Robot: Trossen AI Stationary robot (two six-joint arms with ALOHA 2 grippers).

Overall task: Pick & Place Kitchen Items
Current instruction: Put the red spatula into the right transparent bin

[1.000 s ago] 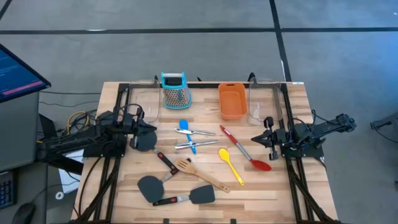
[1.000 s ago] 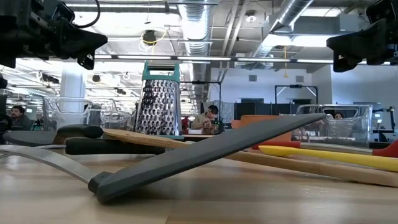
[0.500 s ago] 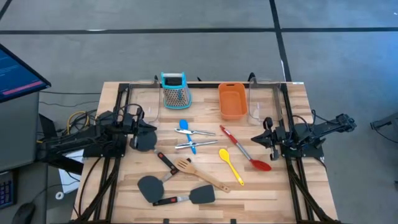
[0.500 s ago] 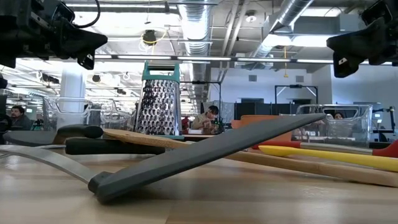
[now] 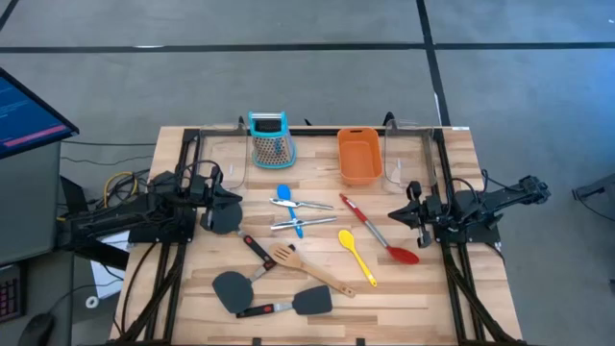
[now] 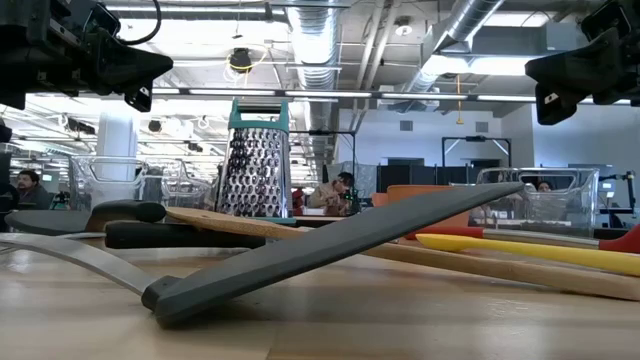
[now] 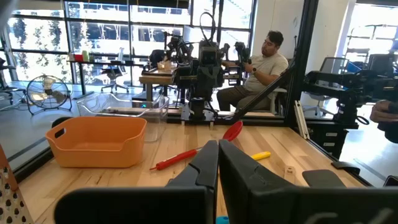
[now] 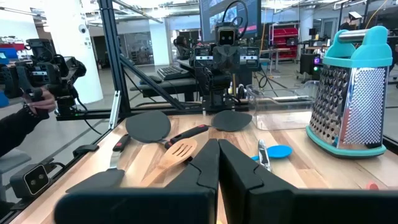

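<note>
Wooden surface [image 5: 423, 298] is strewn with utensils: spatulas [image 5: 231, 288], a wooden turner [image 5: 288, 258], coloured spoons [image 5: 356, 255] and tongs [image 5: 300, 223], all mid-surface between the arms. Nothing has been moved over the last second; the left gripper [image 5: 231, 204] and right gripper [image 5: 396, 213] are kept at the sides, jaws closed and empty, so picking is judged not yet begun.

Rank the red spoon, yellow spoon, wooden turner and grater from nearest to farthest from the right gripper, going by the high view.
From the right gripper, shut at the table's right side:
1. Red spoon, just left of it.
2. Yellow spoon, farther left, toward the front.
3. Wooden turner, centre front.
4. Grater, back left.
</note>
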